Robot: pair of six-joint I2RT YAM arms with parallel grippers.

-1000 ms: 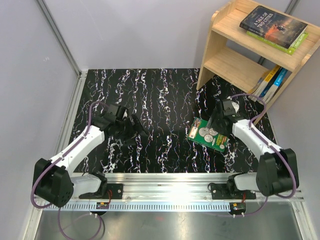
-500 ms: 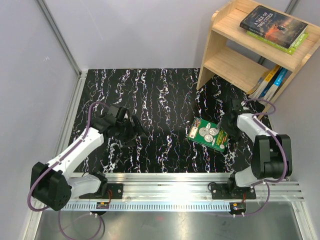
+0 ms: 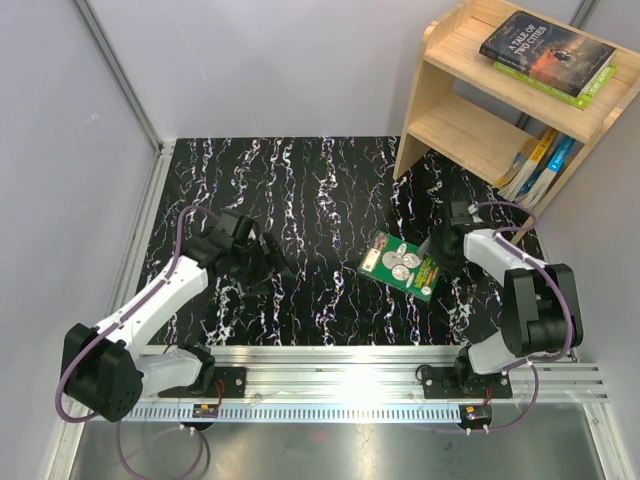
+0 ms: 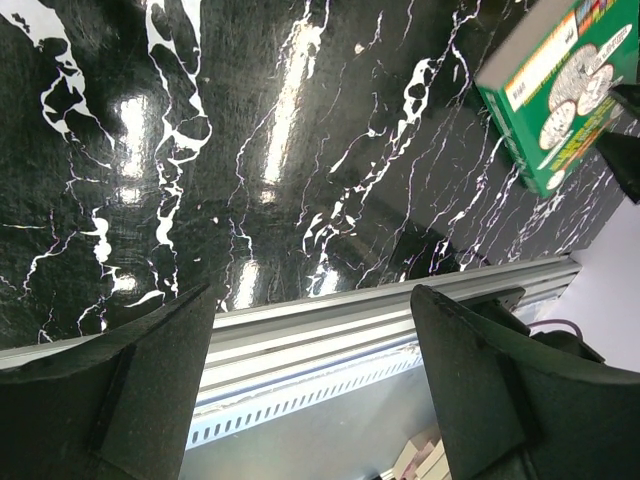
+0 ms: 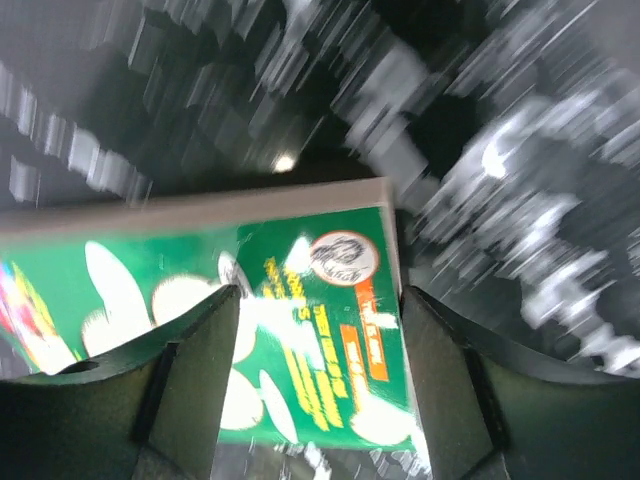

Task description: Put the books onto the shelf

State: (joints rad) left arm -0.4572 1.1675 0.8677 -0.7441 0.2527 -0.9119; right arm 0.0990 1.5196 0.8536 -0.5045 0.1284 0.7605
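Observation:
A dark green book with silver coins [image 3: 400,265] lies flat on the black marbled table. It shows at the upper right of the left wrist view [image 4: 570,80] and, blurred, in the right wrist view [image 5: 300,300]. My right gripper [image 3: 438,252] is open at the book's right edge, its fingers [image 5: 190,380] spread above the cover. My left gripper [image 3: 268,262] is open and empty, well left of the book. The wooden shelf [image 3: 450,120] stands at the back right. A dark book [image 3: 545,45] lies on its top over a lime green one [image 3: 592,85], and more books [image 3: 540,165] lean in the bottom.
An aluminium rail [image 3: 380,365] runs along the table's near edge, also seen in the left wrist view [image 4: 350,330]. Grey walls close the back and both sides, with a metal post [image 3: 115,70] at the left. The shelf's middle tier is bare wood.
The green book has slid a little to the left and turned slightly. My right arm folded back, then lowered its gripper to the book's right edge. The left arm has barely moved.

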